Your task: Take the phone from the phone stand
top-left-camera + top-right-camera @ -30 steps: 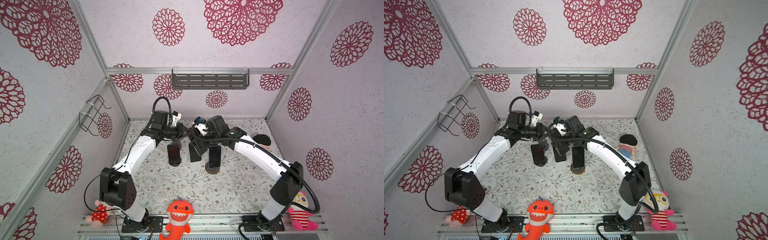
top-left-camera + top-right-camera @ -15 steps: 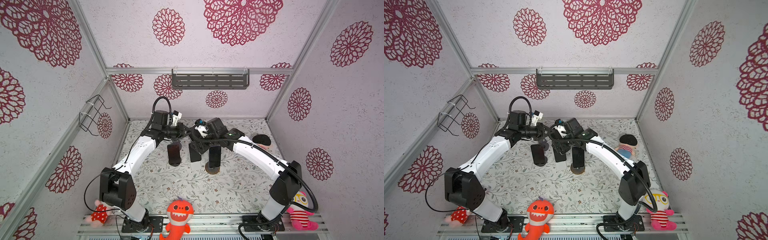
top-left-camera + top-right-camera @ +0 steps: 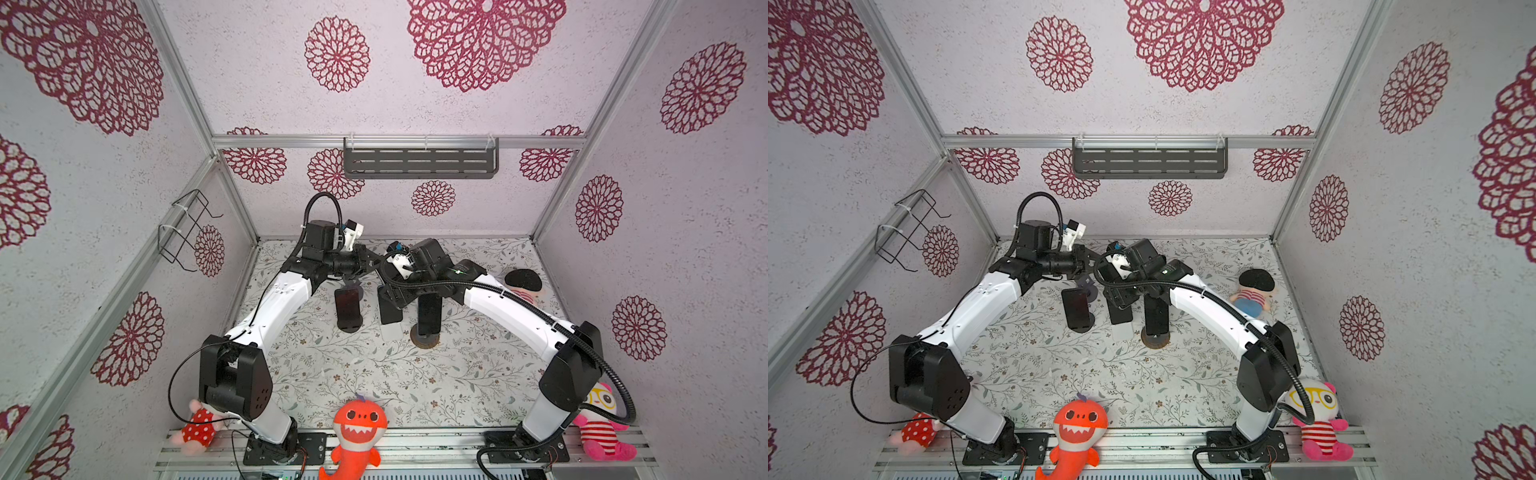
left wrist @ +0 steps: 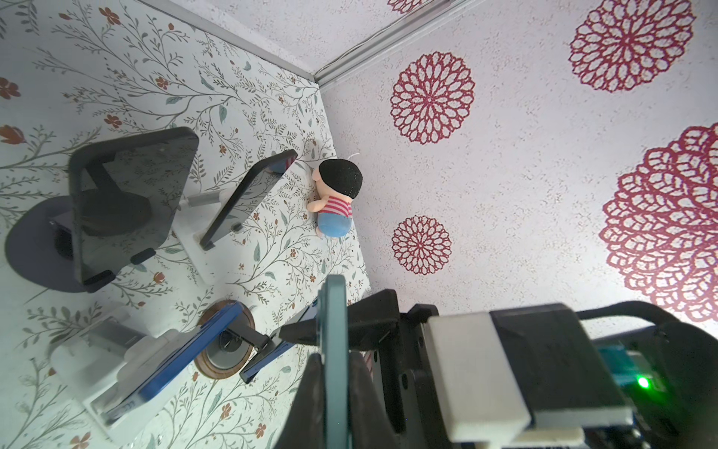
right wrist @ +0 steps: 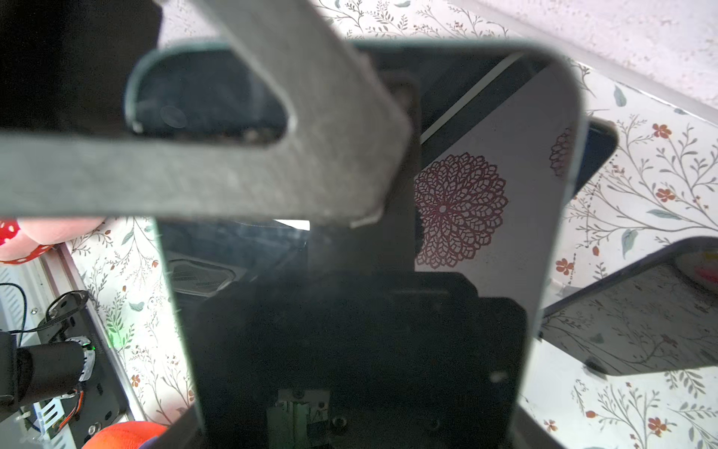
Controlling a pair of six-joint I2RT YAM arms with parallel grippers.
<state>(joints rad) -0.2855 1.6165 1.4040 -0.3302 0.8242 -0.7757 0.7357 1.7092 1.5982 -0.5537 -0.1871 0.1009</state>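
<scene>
While the left gripper (image 4: 335, 355) pinches the phone (image 4: 333, 303) at a narrow gap, the right gripper (image 4: 369, 322) reaches across it; its grip cannot be told. Phone held toward 12 o'clock of table (image 3: 374, 386); other phones (image 3: 347, 307) on stands (image 3: 390, 334) at 6 o'clock of the grippers in both top views
</scene>
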